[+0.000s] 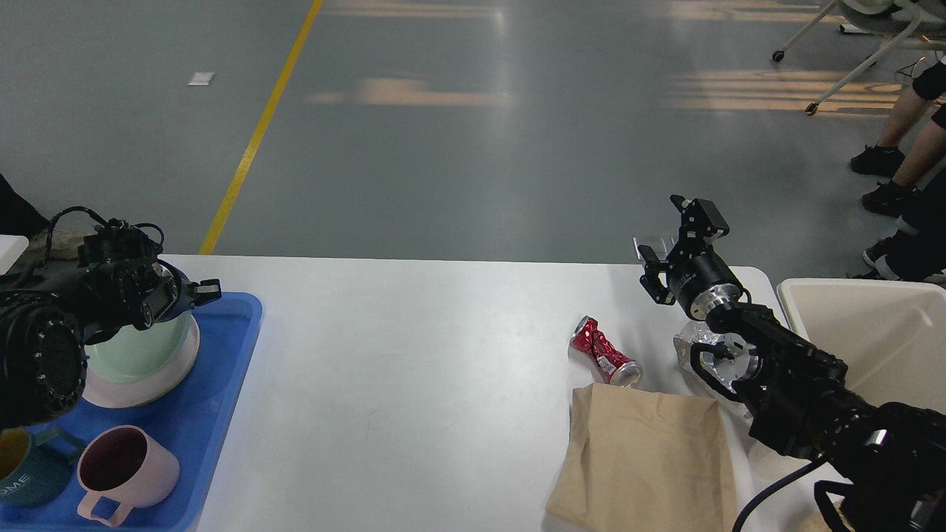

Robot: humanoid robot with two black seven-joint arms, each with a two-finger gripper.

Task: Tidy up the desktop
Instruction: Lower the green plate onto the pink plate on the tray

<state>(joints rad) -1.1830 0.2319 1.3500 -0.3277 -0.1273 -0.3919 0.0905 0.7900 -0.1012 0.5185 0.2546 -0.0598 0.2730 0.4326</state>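
Setting a green plate point(137, 355) on the pink plate point(148, 388) in the tray point(222, 414), the left gripper point(199, 290) grips its rim. Right gripper point(676, 233) hangs open, empty. Desk point(414, 347) still holds can point(602, 352), bag point(647, 458), foil point(695, 343): roughly half done.

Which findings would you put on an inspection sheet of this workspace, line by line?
Surface: white desktop, middle bare.
Job's things: blue tray at left, holding pink plate, green plate upon it, pink mug, teal mug.
Clutter: crushed red can, brown paper bag, crumpled foil.
Grippers: left gripper at the green plate, state unclear; right gripper open, empty, raised.
Cables: black cable on right arm.
Surroundings: beige bin at right; yellow floor line; people's legs.
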